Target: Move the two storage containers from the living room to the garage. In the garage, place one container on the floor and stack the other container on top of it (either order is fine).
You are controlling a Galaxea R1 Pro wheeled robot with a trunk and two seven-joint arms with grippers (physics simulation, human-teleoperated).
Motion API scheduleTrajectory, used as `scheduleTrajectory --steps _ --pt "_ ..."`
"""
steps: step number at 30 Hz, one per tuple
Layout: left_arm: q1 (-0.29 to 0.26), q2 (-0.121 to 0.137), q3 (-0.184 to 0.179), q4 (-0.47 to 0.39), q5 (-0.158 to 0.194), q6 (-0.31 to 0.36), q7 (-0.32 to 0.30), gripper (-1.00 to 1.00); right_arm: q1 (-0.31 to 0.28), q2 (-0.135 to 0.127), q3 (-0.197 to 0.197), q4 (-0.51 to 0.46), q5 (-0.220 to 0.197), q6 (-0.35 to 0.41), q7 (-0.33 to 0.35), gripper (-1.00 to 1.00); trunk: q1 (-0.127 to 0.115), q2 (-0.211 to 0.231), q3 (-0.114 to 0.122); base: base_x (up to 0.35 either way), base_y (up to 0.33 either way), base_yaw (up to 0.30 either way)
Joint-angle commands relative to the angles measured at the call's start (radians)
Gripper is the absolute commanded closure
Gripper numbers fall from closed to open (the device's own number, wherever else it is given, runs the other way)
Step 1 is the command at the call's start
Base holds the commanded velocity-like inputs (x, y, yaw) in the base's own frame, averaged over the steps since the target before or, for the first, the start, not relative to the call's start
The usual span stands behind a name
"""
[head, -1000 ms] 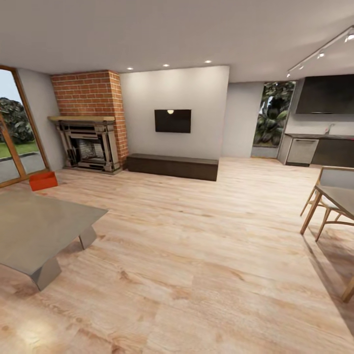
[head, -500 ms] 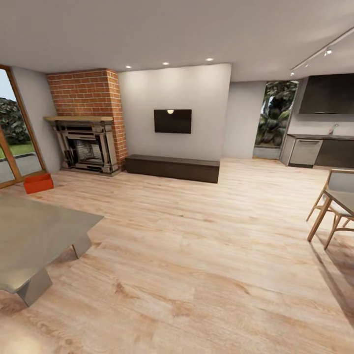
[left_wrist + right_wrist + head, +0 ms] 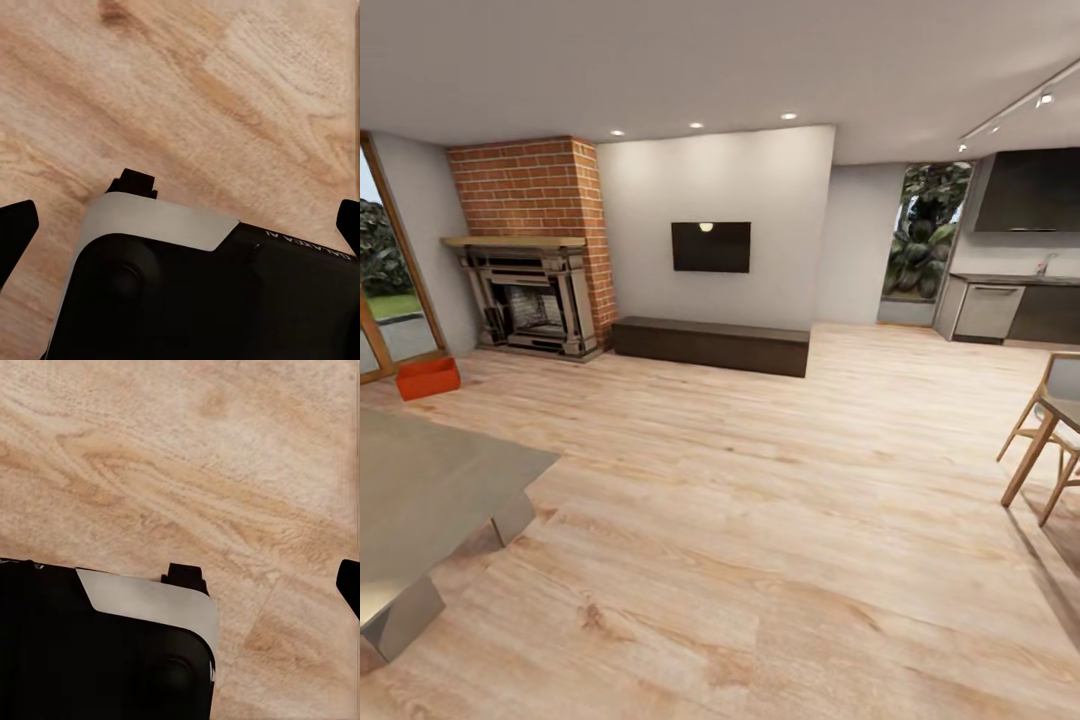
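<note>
One orange-red storage container [image 3: 428,379] sat on the light wood plank floor [image 3: 760,520] beside the glass door [image 3: 390,290], near the brick fireplace [image 3: 532,250]. The left gripper [image 3: 184,217] and right gripper [image 3: 349,585] hung over planks, fingertips wide apart, holding nothing.

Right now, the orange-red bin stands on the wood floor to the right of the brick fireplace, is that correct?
Not quite. In the head view the orange-red bin stands on the wood floor to the left of the brick fireplace, near the glass door.
</note>
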Motion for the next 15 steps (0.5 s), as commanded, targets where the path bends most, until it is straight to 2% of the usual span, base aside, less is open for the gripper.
scheduleTrajectory --steps 1,15 --pt "-0.001 0.000 -0.008 0.000 0.007 -0.003 0.002 -1.00 -0.001 0.000 0.008 0.003 -0.006 -0.005 -0.002 -1.00 0.001 -0.001 -0.001 0.322 0.000 0.000" --pt "-0.001 0.000 -0.008 0.000 0.008 -0.003 0.002 -1.00 -0.001 0.002 0.008 0.003 -0.006 -0.005 -0.002 -1.00 0.001 -0.001 -0.001 0.322 0.000 0.000"
